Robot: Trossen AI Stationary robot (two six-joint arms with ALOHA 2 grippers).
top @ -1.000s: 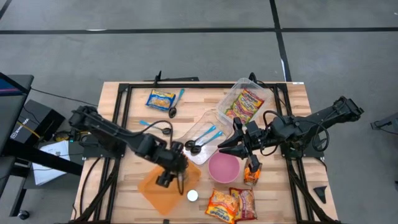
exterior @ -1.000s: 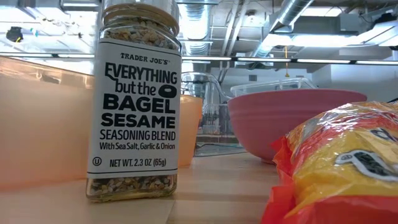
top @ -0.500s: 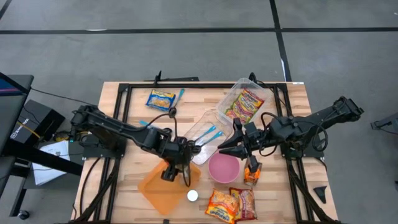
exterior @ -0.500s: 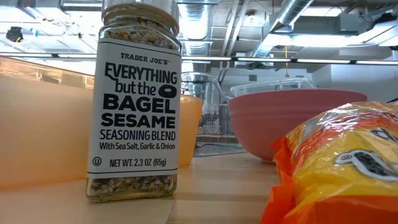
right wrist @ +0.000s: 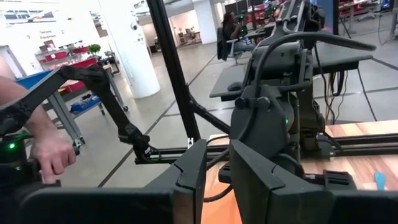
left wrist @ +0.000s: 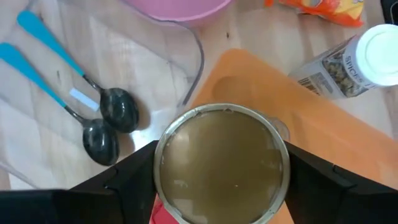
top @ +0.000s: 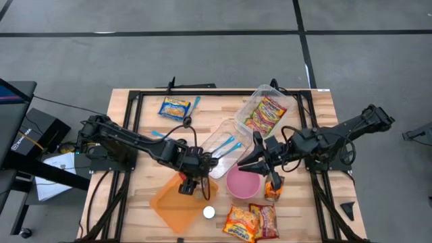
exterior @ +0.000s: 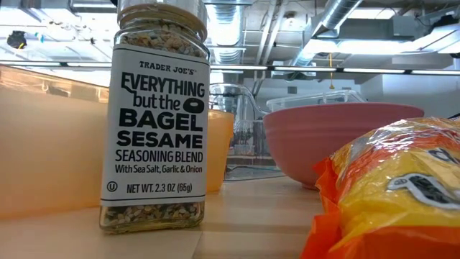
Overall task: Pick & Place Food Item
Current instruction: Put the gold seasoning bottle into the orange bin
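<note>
Left gripper [top: 191,181]: clamped on a can [left wrist: 221,163], held over the orange tray [top: 172,206]
Right gripper [top: 251,162]: fingers nearly together, nothing held, at the pink bowl [top: 241,183]'s far edge

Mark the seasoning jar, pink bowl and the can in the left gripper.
Seasoning jar [exterior: 162,129]: low view, on its label.
Pink bowl [exterior: 330,140]: low view, on its outer wall.
Can [left wrist: 221,163]: left wrist view, on its top face.
</note>
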